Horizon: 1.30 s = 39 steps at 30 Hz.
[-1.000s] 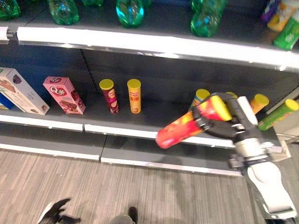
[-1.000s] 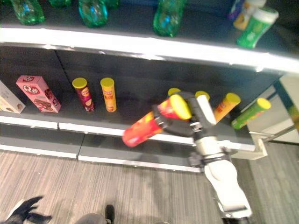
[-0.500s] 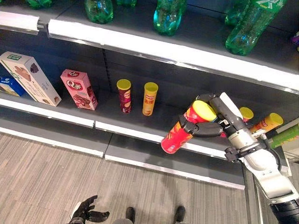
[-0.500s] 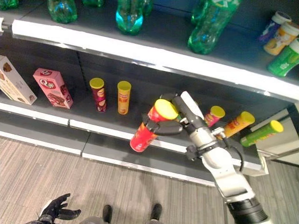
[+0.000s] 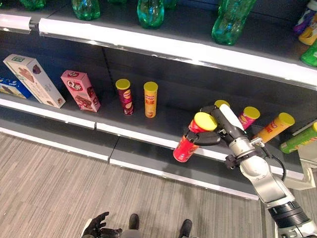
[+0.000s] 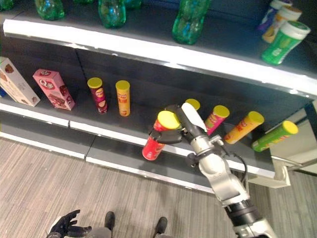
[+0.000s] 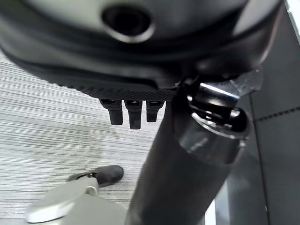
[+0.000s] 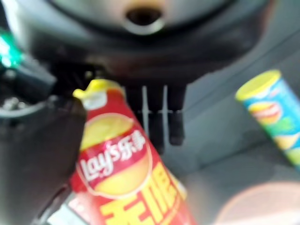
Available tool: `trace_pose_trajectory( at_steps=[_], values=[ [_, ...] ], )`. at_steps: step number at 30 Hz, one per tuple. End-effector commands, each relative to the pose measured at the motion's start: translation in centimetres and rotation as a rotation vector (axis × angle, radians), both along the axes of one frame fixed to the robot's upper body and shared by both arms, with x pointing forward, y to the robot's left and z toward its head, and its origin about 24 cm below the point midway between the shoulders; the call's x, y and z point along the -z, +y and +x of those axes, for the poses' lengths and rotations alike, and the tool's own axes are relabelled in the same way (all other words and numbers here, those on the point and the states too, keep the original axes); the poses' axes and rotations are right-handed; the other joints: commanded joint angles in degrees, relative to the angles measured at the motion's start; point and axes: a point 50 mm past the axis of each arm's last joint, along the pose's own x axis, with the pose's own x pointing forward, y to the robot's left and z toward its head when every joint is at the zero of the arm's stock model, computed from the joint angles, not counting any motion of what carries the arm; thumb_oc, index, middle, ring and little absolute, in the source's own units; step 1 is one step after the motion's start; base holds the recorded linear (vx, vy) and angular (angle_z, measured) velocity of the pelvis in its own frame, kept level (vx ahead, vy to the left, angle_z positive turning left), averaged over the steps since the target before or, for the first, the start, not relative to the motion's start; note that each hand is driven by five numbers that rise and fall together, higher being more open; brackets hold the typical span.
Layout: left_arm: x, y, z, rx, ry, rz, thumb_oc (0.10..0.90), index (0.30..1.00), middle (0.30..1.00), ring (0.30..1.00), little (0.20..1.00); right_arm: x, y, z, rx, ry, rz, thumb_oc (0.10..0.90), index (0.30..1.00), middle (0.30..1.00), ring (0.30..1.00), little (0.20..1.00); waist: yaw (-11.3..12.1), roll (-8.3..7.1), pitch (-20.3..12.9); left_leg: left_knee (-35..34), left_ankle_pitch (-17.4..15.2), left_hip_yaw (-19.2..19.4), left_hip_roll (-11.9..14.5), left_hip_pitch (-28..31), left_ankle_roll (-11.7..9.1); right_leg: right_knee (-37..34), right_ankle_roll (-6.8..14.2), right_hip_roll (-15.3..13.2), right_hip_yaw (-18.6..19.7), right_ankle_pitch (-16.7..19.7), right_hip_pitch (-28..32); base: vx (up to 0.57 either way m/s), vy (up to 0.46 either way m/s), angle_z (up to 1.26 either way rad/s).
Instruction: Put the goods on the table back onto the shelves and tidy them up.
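A red chip can with a yellow lid is clamped in the right hand, whose fingers and thumb are curled round its upper part, just under the lid. The can is held tilted, lid uppermost and base pointing down and toward the robot's left, in the air in front of the white edge of the middle shelf, not resting on it. Behind the hand, a blue can is partly hidden, and beside it on the same shelf a pink can, an orange can and a green can are seen leaning to the right. Further to the left, a dark red can and a yellow can stand upright next to each other, then a pink box and a white box. Green bottles are lined up on the upper shelf. The left hand is seen low over the striped floor, its fingers loosely spread and nothing held.
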Motion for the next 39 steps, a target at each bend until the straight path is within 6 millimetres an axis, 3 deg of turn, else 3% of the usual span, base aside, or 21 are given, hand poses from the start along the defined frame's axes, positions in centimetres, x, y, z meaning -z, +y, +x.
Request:
trace_pose_trajectory(
  at_steps=[1,7,12,16,20,21,25,29,39],
  values=[
    [-1.5,1.6,1.5,0.04,-0.077,0.072,0.8,0.9,0.9,0.9,0.9,-7.8,1.3,1.2,-0.021,-0.366,-0.004,0.4,0.3,0.3,0.3,0.3,1.74,0.45,-1.06,0.15,-5.11,-2.78,1.22,0.39,-0.78,2.55,4.81,-5.4,-2.19,-3.72,2.57,-0.01,0.006,0.15],
    [-1.6,1.7,1.7,0.045,-0.091,0.08,0.8,0.9,0.9,0.9,0.9,-8.6,1.3,2.3,0.039,-0.426,-0.049,0.4,0.3,0.3,0.3,0.3,2.67,1.17,-0.07,0.15,-4.77,-3.3,0.92,-0.53,-0.62,2.86,4.9,-5.79,-2.58,-3.44,1.64,-0.01,0.002,0.05],
    [-1.9,1.4,2.6,0.064,-0.12,0.093,0.8,0.9,0.9,0.9,0.9,-9.6,0.6,3.8,0.174,-0.518,-0.11,0.4,0.3,0.3,0.3,0.3,4.48,2.82,1.64,0.15,-3.71,-5.04,0.42,-3.16,-0.64,3.02,5.02,-6.25,-3.81,-3.12,0.22,-0.04,0.011,0.11],
    [-2.2,0.8,3.6,0.091,-0.155,0.099,0.8,0.9,0.9,0.9,0.9,-10.7,-1.1,4.4,0.308,-0.599,-0.115,0.4,0.3,0.3,0.3,0.3,6.04,3.94,3.26,0.15,-2.52,-6.85,0.13,-6.09,-0.85,3.16,5.18,-6.59,-5.41,-2.83,-1.24,-0.04,0.016,0.24],
    [-2.4,0.2,4.8,0.092,-0.195,0.084,0.8,0.9,0.9,0.9,0.9,-12.6,-2.9,4.3,0.422,-0.702,-0.111,0.4,0.3,0.3,0.3,0.3,7.12,4.98,4.54,0.15,-1.38,-8.61,-0.19,-9.19,-1.2,3.53,5.22,-7.04,-7.28,-2.69,-2.66,-0.05,0.005,0.32],
    [-2.6,-0.1,5.3,0.054,-0.226,0.066,0.8,0.9,0.9,0.9,0.9,-13.8,-4.1,4.3,0.511,-0.768,-0.138,0.4,0.3,0.3,0.3,0.3,7.97,5.46,5.22,0.15,-1.19,-9.56,-0.45,-10.55,-1.41,3.65,5.28,-7.05,-8.19,-2.9,-3.12,-0.02,0.008,0.38],
    [-2.7,-0.2,5.6,0.063,-0.241,0.077,0.8,0.9,0.9,0.9,0.9,-15.1,-5.0,4.2,0.582,-0.838,-0.173,0.4,0.3,0.3,0.3,0.3,8.53,5.82,6.0,0.15,-0.72,-10.21,-0.76,-12.25,-1.48,3.89,5.46,-7.39,-8.62,-2.71,-4.3,-0.01,0.018,0.2],
    [-2.8,-0.5,5.9,0.07,-0.258,0.072,0.8,0.9,0.9,0.9,0.9,-16.0,-7.2,3.8,0.675,-0.874,-0.207,0.4,0.3,0.3,0.3,0.3,9.0,5.95,6.61,0.15,-0.46,-11.02,-1.13,-14.05,-1.44,3.76,5.72,-7.63,-9.31,-2.54,-5.35,0.0,0.01,0.1],
    [-3.0,-0.8,6.4,0.078,-0.279,0.073,0.8,0.9,0.9,0.9,0.9,-16.7,-9.9,3.4,0.806,-0.892,-0.195,0.4,0.3,0.3,0.3,0.3,8.99,5.87,7.54,0.22,-0.37,-11.99,-1.67,-15.31,-1.3,4.24,5.76,-7.81,-9.71,-2.92,-6.08,0.01,-0.002,0.05]
  ],
)
